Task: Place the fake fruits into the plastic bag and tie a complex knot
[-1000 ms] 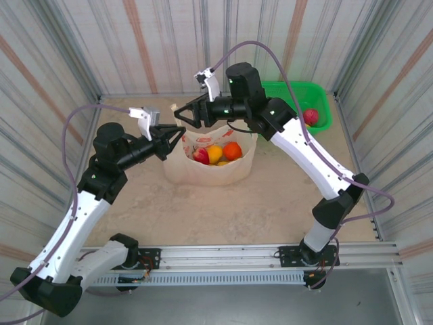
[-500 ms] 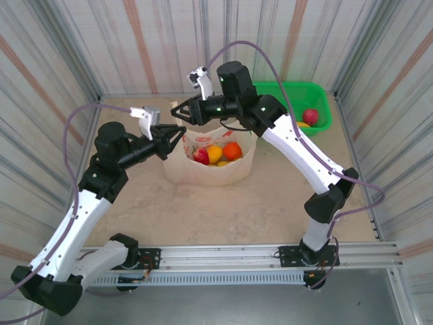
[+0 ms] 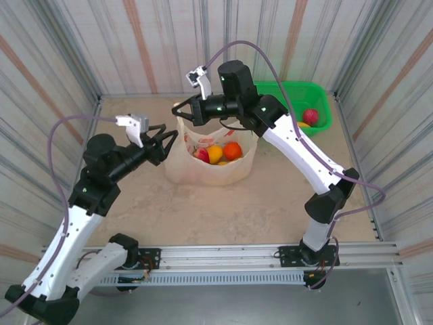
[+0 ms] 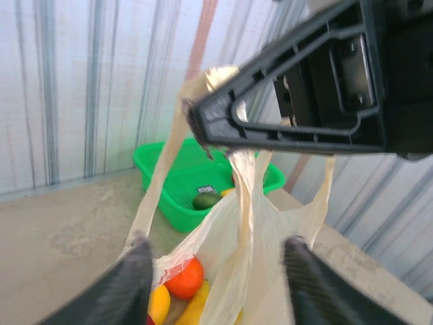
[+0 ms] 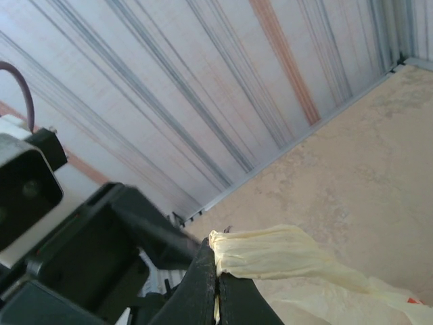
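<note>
The plastic bag (image 3: 210, 173) is translucent cream with red-orange prints. The fake fruits (image 3: 232, 150) inside it are orange, yellow and red. The basket (image 3: 319, 93) is bright green and holds a red fruit (image 3: 310, 116). The desk (image 3: 257, 203) is mottled beige. The walls (image 3: 135, 47) have pale grey stripes and rust bands.

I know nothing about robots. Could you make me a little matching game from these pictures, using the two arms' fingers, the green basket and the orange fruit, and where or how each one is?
Things:
1. right gripper
2. left gripper
3. green basket
4. orange fruit

Place or state:
A. inside the plastic bag
B. fingers spread open
C. far right corner of the table
D. fingers pinched shut on a bag handle

Pairs: 1-D, 2-B, 3-C, 4-A
</note>
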Motion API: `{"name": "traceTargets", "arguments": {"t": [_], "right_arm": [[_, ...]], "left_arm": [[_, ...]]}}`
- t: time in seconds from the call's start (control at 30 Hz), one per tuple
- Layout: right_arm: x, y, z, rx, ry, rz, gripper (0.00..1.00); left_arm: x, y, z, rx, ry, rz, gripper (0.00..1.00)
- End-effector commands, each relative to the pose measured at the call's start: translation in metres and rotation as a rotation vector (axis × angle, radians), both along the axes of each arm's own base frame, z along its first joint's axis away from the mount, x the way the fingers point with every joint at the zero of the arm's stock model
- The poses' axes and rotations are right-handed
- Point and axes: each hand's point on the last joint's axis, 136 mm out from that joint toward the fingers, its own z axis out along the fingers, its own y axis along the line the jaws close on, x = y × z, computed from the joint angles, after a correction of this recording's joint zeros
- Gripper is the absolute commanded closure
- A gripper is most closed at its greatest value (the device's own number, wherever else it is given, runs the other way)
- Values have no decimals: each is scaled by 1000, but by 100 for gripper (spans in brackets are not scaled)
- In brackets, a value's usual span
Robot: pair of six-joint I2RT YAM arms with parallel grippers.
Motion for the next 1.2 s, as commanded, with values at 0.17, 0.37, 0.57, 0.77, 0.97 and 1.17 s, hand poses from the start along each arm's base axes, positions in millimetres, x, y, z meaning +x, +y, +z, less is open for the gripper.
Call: {"name": "traceTargets", "arguments": {"t": [0.17, 0.37, 0.57, 0.77, 0.97, 1.17], "right_arm": [[-26, -11, 22, 78, -40, 99, 95], [-33, -14, 28, 100, -42, 137, 95], [-36, -17, 33, 128, -13, 195, 96], [-43, -17, 37, 161, 48, 327, 97], [-57, -19, 43, 179, 74, 422, 98], [-66, -22, 41, 186, 88, 484, 98]], "left_arm": [[15, -21, -24, 37, -15, -82, 21], [34, -23, -25, 81, -195, -42, 20], [26, -43, -30, 116, -399, -172, 21], [26, -53, -32, 127, -505, -239, 32], [39, -49, -30, 151, -534, -175, 33], [32, -62, -27, 137, -567, -269, 31]]}}
